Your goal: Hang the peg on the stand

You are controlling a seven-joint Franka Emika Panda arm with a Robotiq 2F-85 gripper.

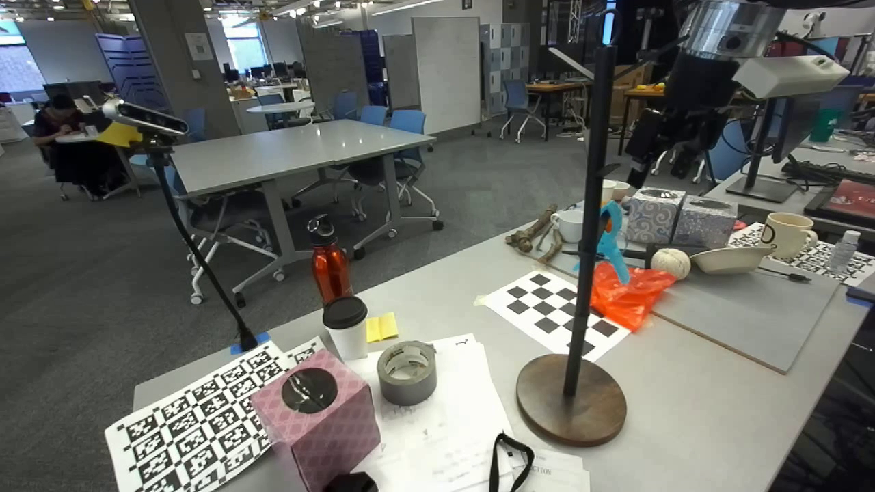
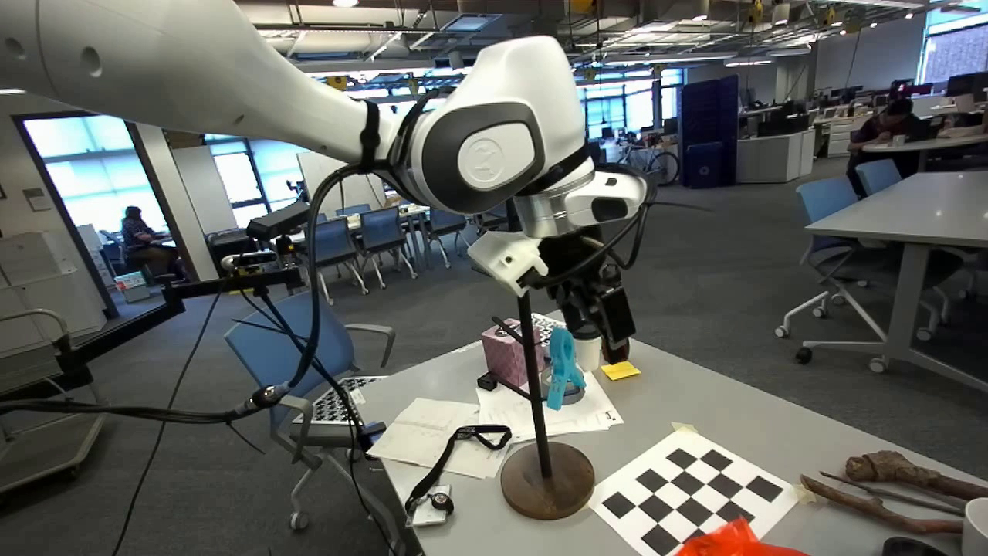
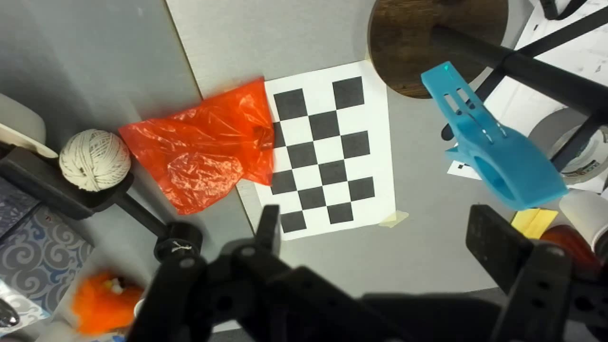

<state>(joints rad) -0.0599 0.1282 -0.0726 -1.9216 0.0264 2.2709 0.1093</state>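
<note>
The peg is a light-blue plastic clip (image 1: 610, 242), also seen in the other views (image 2: 563, 371) (image 3: 503, 147). It appears to hang on a side arm of the stand; how it is hooked is partly hidden. The stand has a black pole (image 1: 589, 273) (image 2: 535, 371) with several side arms and a round brown wooden base (image 1: 571, 410) (image 2: 548, 486) (image 3: 403, 42). My gripper (image 3: 375, 211) is open with nothing between its fingers. In both exterior views (image 1: 660, 171) (image 2: 602, 340) it is above the table. In the wrist view its right finger is near the peg, seemingly apart from it.
A checkerboard sheet (image 3: 327, 156) and an orange plastic bag (image 3: 209, 147) lie beside the base. A tape roll (image 1: 407, 372), a pink tissue box (image 1: 321, 417), a cup (image 1: 346, 328) and a bottle (image 1: 330, 266) stand nearby. Sticks (image 2: 872, 502) lie near the table edge.
</note>
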